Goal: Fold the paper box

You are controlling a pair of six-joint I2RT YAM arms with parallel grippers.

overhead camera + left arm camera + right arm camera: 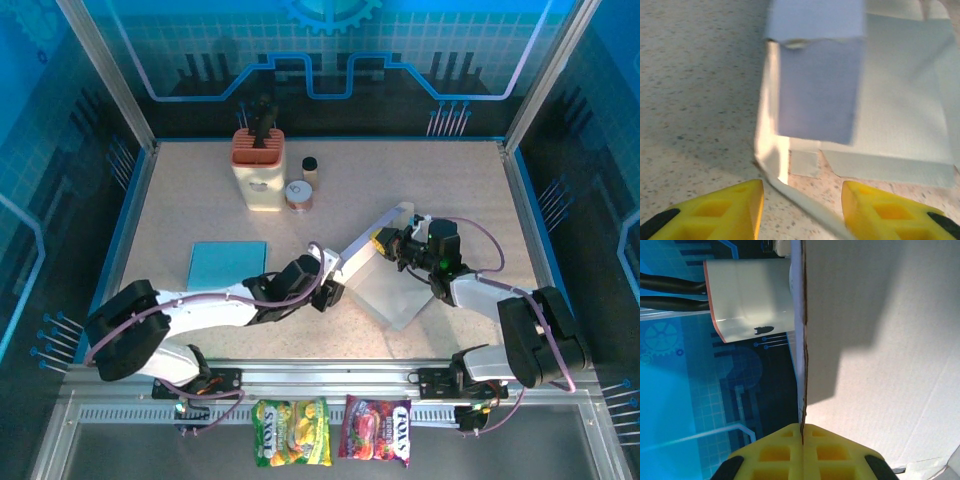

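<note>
Nearest the lens on the right wrist: yellow fingers (775, 452) of the right gripper (802, 440), pressed together on the thin raised edge of the paper box (880, 340), pale cardboard spreading away to the right of the pinch. From above, the same right gripper (385, 243) at the far corner of the box, clamped on an upright wall there.

Under everything, the speckled table (450, 180).

Next in size, the paper box (400, 290), half formed and lying between the two grippers, its base panel flat on the table just in front of the right one. Left gripper (330, 293) at its near left corner. On the left wrist: left gripper (802, 207) with fingers (735, 210) apart, a slanting flap edge of the box (900, 100) running through the gap, not pinched; one wall standing upright straight ahead of the fingertips.

Blue sheet (228, 265) flat on the table, left of the left gripper, near its forearm.

Cream holder (259, 170) with an orange top and dark handles, well beyond the left gripper at the far side.

Two snack packets (291, 432) in front of both grippers, by the near rail.

Small tin can just right of the holder, and a small dark-capped bottle (310, 167) just beyond the can.
</note>
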